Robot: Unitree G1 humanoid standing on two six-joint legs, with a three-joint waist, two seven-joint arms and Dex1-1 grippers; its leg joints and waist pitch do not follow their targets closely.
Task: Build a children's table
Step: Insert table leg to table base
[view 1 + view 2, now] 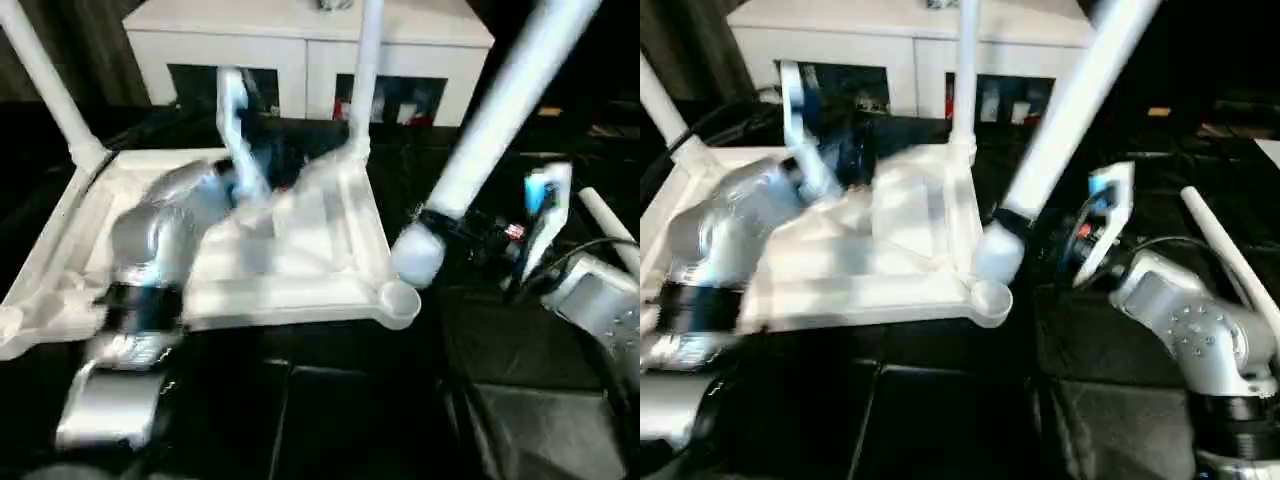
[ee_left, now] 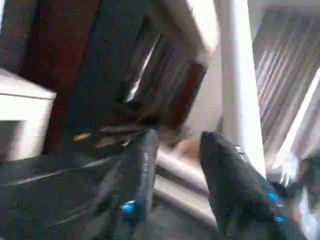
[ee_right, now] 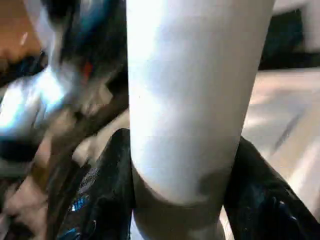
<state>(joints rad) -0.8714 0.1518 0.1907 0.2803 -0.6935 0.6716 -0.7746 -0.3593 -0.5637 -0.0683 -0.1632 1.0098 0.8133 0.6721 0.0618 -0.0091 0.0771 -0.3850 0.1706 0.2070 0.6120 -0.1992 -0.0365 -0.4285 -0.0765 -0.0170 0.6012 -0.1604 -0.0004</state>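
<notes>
The white tabletop lies upside down with its ribbed underside up. One leg stands in its far left corner and another leg in its far right corner. My right gripper is shut on a third leg, which tilts up to the right. This leg's thick lower end hangs just above the near right corner socket. In the right wrist view the leg sits between both black fingers. My left gripper is open and holds nothing, raised over the far part of the tabletop.
A white cabinet with dark glass doors stands behind the tabletop. Another white leg lies at the right, beyond my right forearm. Dark cables run there. Black floor mats lie in front.
</notes>
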